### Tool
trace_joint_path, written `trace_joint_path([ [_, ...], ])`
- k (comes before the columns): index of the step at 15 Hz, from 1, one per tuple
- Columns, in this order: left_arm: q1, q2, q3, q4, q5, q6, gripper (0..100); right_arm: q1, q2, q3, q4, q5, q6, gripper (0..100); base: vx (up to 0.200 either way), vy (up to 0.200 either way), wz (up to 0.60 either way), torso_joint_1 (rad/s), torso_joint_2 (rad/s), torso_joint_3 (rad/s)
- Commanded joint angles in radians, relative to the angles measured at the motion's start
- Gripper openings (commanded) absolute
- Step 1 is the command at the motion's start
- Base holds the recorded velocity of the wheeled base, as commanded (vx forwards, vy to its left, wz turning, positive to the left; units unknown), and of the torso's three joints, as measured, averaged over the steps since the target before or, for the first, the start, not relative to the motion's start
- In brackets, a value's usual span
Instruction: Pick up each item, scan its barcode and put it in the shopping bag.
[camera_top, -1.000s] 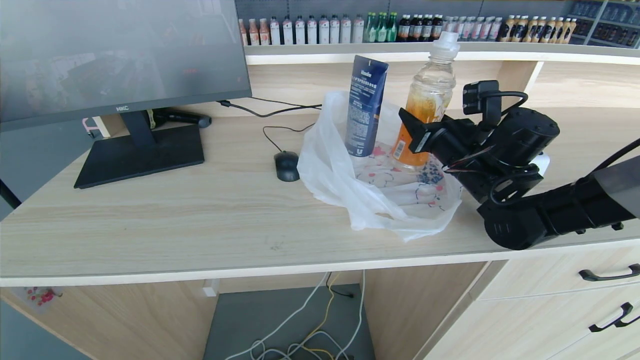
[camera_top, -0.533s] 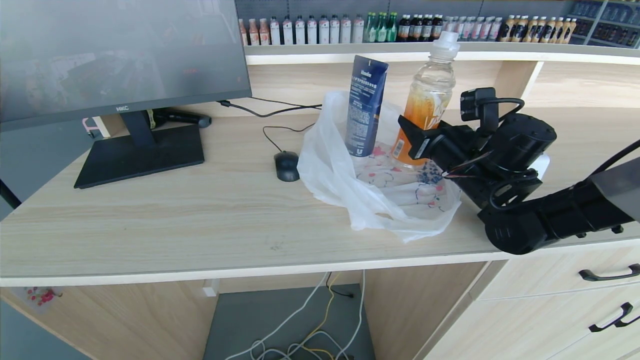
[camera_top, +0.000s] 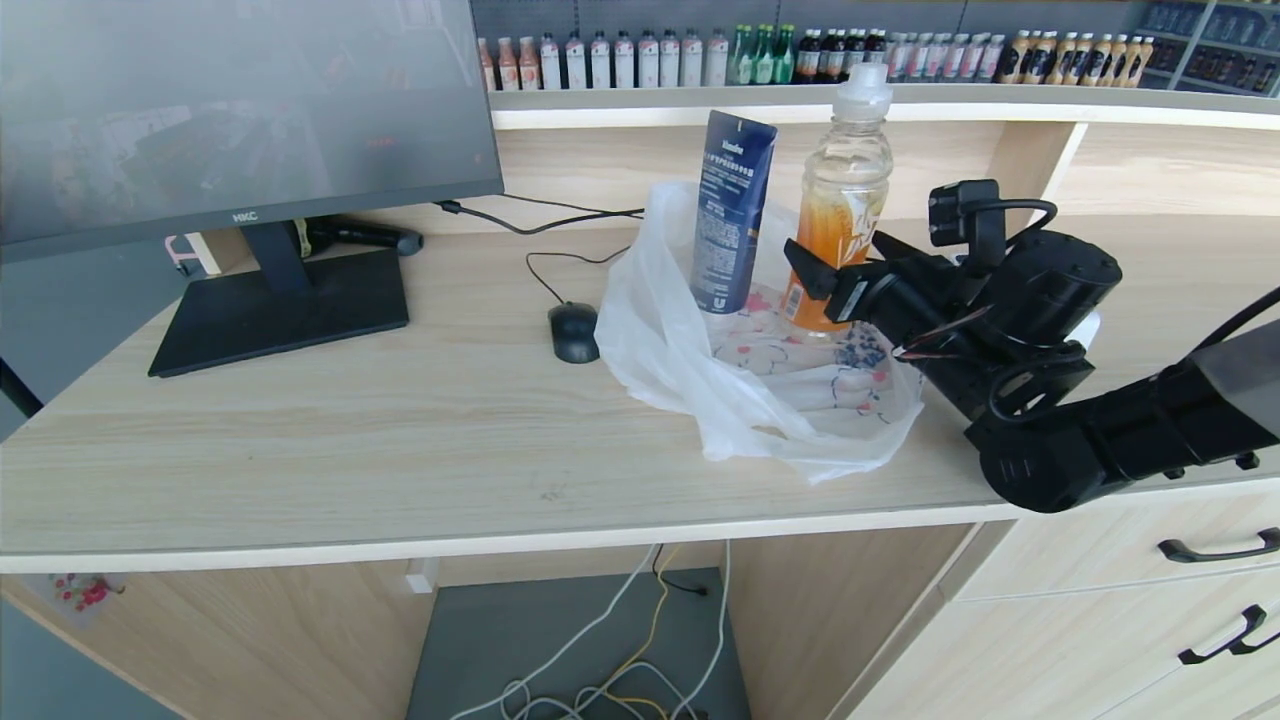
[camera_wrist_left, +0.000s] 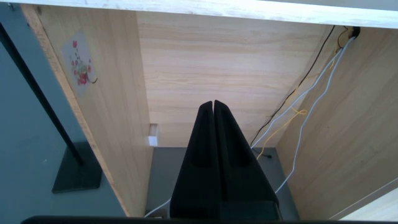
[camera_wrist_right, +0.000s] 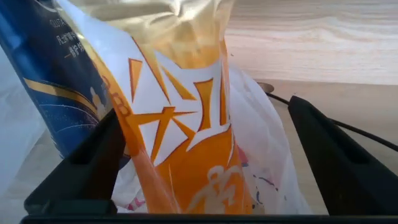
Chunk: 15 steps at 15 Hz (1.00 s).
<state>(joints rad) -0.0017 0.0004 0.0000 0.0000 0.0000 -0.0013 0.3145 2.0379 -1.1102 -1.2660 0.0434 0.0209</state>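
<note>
Left hand is parked below the tabletop, fingers pressed together, holding nothing.

The shopping bag is slumped open on the tabletop, at roughly 1 o'clock from the robot.

Right hand sits at the bag's 3 o'clock, spread wide around the drink bottle. One finger is against the label and the other stands off it, so it has no real grip.

The bottle stands inside the bag, leaning a little. A blue tube is just beside it at its 9 o'clock.

This reads as the drop-off step. To do it well:
- Confirm the base is seated on the bag floor.
- Ease the touching finger off the label first.
- Back straight out toward 3 o'clock.

Any sideways drag likely tips the bottle into the tube or snags the film.
</note>
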Motion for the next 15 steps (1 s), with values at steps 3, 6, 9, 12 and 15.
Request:
trace_joint_path([
  [3,0.0,0.0,0.0,0.0,0.0,0.0,0,-0.002,-0.036,0.007,-0.003,0.004,-0.001,100,0.0,0.0,0.0,0.0,0.0,0.0],
  [6,0.0,0.0,0.0,0.0,0.0,0.0,0,-0.002,-0.102,0.036,-0.003,0.003,-0.002,100,0.0,0.0,0.0,0.0,0.0,0.0],
  [9,0.0,0.0,0.0,0.0,0.0,0.0,0,-0.003,-0.269,0.178,-0.004,0.003,-0.004,100,0.0,0.0,0.0,0.0,0.0,0.0],
  [12,0.0,0.0,0.0,0.0,0.0,0.0,0,-0.003,-0.479,0.379,-0.004,0.024,-0.021,100,0.0,0.0,0.0,0.0,0.0,0.0],
  [15,0.0,0.0,0.0,0.0,0.0,0.0,0,0.003,-0.717,0.676,-0.004,0.024,-0.039,100,0.0,0.0,0.0,0.0,0.0,0.0],
])
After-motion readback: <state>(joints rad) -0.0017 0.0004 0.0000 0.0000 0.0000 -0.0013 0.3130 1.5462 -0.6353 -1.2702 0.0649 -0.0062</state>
